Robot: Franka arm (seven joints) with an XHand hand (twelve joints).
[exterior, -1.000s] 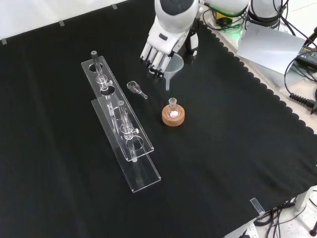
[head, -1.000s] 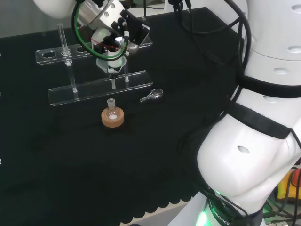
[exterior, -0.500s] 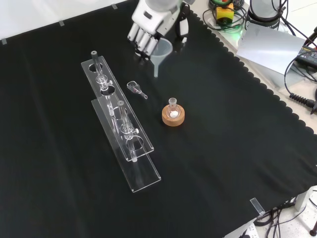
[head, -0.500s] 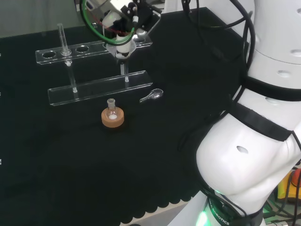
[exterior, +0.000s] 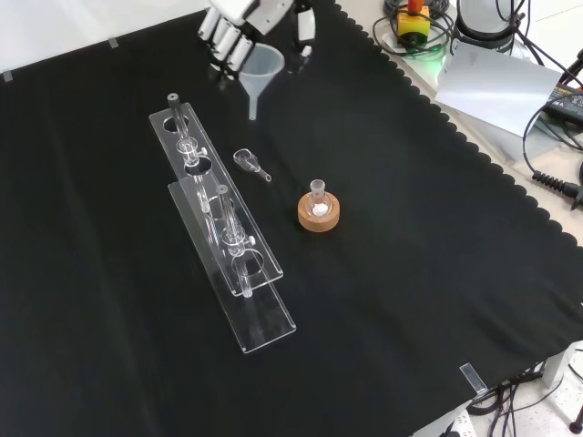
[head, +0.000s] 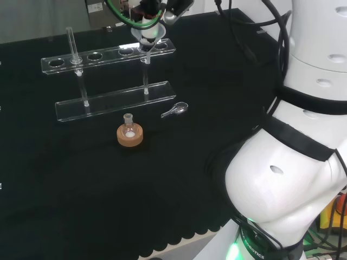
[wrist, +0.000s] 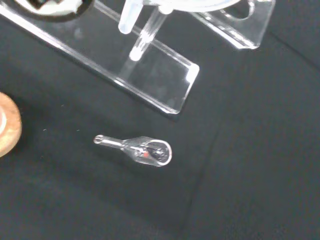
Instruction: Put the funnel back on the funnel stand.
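I see the hand [exterior: 239, 16] up at the far edge of the front view, fingers [exterior: 221, 36] curled round the rim of the funnel [exterior: 258, 75], spout hanging straight down below them. Under and just beside the fingers stands the clear funnel stand [exterior: 215, 211] on the table [exterior: 410, 273]; the cork-ringed flask [exterior: 318, 208] sits well apart.

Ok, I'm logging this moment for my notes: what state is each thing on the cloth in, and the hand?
hand: shut on the funnel, raised above the cloth
funnel: held upright, stem pointing down, not yet on the stand
funnel stand: standing on the cloth, holes in its top bar unfilled
flask: upright in its cork ring
cork ring: flat on the cloth
small glass scoop: lying on its side beside the stand
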